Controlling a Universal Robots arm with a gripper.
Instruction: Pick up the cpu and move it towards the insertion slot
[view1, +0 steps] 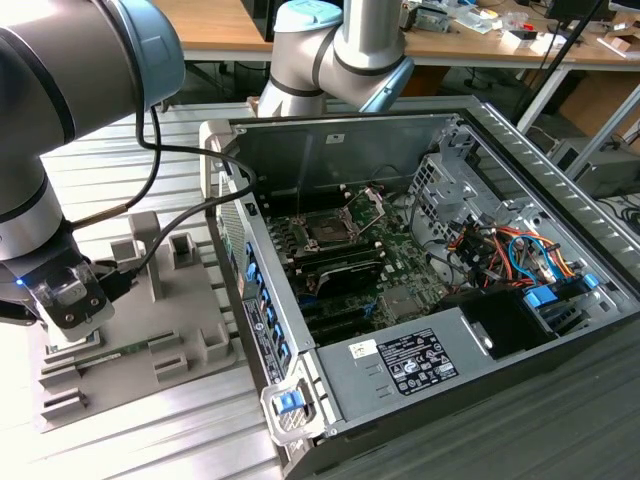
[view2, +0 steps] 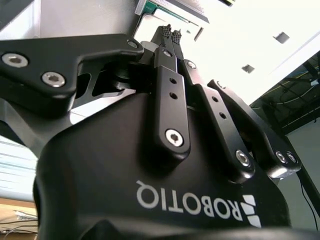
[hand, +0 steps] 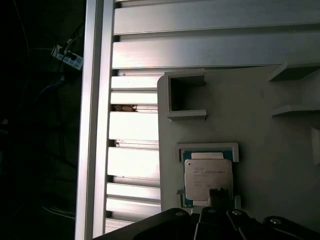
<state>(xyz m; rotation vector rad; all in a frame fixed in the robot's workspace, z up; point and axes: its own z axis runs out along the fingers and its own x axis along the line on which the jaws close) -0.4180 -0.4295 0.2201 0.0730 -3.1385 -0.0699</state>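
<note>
Closed claw (hand: 219, 193) over cpu (hand: 207, 174) in fixture (hand: 265, 145)

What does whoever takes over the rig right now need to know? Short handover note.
Gripper: fingers shut, holding nothing. In the first wrist view its tips sit at the cpu's edge; contact unclear.
Cpu: lying flat in its recess on the grey fixture plate, beside the open computer case.
Slot: inside the case, with its bracket raised.
Done: gripper positioned at the cpu.
Not yet done: pickup and the move to the slot.
</note>
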